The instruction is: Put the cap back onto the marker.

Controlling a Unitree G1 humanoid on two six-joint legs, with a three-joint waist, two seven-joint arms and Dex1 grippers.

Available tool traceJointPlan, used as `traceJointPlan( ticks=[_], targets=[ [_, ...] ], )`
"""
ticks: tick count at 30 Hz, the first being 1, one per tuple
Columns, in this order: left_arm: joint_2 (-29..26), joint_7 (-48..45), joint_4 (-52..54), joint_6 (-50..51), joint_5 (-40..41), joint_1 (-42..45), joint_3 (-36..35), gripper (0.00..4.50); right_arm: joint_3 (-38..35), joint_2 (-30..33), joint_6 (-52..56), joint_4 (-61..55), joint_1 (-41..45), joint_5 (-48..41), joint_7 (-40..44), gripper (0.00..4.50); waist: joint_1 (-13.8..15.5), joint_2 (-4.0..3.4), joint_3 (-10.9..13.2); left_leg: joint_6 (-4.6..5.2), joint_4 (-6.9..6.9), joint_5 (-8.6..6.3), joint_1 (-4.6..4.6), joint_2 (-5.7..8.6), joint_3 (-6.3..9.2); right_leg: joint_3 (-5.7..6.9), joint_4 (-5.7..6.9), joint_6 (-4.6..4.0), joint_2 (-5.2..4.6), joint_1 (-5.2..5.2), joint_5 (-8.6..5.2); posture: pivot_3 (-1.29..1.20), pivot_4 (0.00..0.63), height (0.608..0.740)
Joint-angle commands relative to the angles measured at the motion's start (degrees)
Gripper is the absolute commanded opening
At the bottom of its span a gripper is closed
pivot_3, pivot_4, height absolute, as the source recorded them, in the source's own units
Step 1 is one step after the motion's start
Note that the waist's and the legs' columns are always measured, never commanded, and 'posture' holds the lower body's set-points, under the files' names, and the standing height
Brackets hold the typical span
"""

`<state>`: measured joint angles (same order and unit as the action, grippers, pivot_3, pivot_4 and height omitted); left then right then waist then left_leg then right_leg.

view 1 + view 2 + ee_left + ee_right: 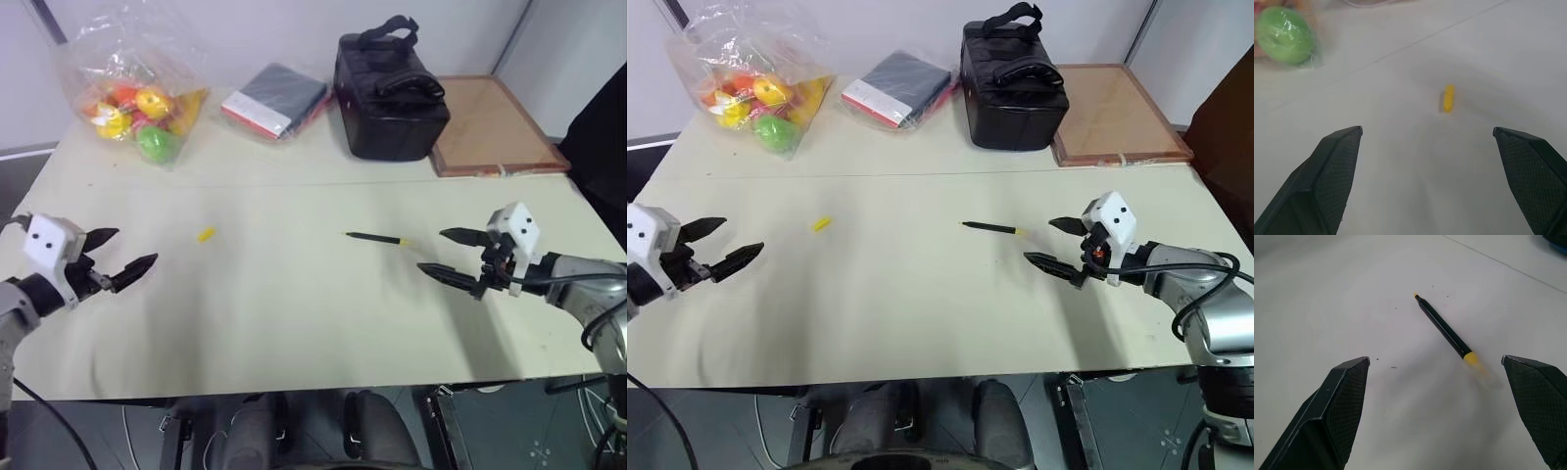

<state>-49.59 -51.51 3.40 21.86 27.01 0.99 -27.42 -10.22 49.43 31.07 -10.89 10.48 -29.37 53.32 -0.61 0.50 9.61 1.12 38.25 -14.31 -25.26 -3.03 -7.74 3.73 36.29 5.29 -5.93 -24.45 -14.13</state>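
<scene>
The small yellow cap (205, 234) lies on the pale table (294, 313), left of centre, also seen ahead of my left fingers as the cap (1448, 98). The slim black marker (375, 238) with a yellow band lies flat right of centre; it shows again as the marker (1444, 329). My left gripper (122, 253) hovers open to the left of the cap, nothing between its fingers. My right gripper (449, 255) hovers open just right of the marker, apart from it and empty.
Along the table's far side stand a clear bag of coloured toys (137, 98), a wrapped grey and red book (276, 100), a black case with a strap (390, 90) and a wood-framed board (495, 125). A green toy (1284, 35) lies beyond the cap.
</scene>
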Motion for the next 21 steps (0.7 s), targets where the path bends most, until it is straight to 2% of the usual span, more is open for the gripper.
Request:
traceJointPlan(
  ticks=[1,4,7,13,21],
  targets=[
    [-4.4,-7.2,-0.3,1.3,3.0,4.4,2.0,4.48,0.1,0.7,-1.0,0.6,2.3,0.8,1.1,4.5,0.0,0.0,0.0,0.0,0.0,0.0,0.0,0.0,-0.01,0.0,0.0,0.0,0.0,-0.01,0.0,0.0,0.15,0.74],
    [-7.5,-13.7,-2.3,1.5,3.2,9.7,6.6,4.48,1.2,0.9,-1.5,2.4,4.5,1.7,2.3,4.5,-0.1,0.0,0.0,-0.01,0.0,0.0,-0.01,0.06,-0.02,0.0,0.0,0.01,0.0,-0.01,0.0,0.0,0.15,0.74],
    [-9.0,-20.9,-6.1,-2.2,0.0,16.4,14.4,4.48,3.2,1.5,-3.1,5.2,7.0,3.8,4.1,4.5,-0.1,-0.04,0.0,-0.01,0.0,0.01,0.0,0.08,-0.06,0.01,0.0,0.03,0.03,-0.01,0.01,0.0,0.15,0.74],
    [-4.2,-25.2,-14.9,-6.7,-4.5,29.7,23.6,4.48,7.0,-0.4,-10.2,16.1,16.4,8.0,8.5,4.5,-0.1,-0.02,0.0,-0.02,0.02,0.04,-0.04,0.11,-0.26,0.0,0.02,0.23,0.08,-0.04,0.12,0.0,0.15,0.74],
    [-0.3,-26.8,-19.5,-10.1,-7.0,33.4,26.5,4.48,15.4,-7.7,-20.1,33.9,28.5,13.9,17.6,4.5,-0.4,-0.01,0.1,-0.43,0.01,0.29,-0.07,0.06,-0.3,0.0,0.06,0.26,0.16,-0.1,0.12,0.0,0.15,0.74]
  ],
)
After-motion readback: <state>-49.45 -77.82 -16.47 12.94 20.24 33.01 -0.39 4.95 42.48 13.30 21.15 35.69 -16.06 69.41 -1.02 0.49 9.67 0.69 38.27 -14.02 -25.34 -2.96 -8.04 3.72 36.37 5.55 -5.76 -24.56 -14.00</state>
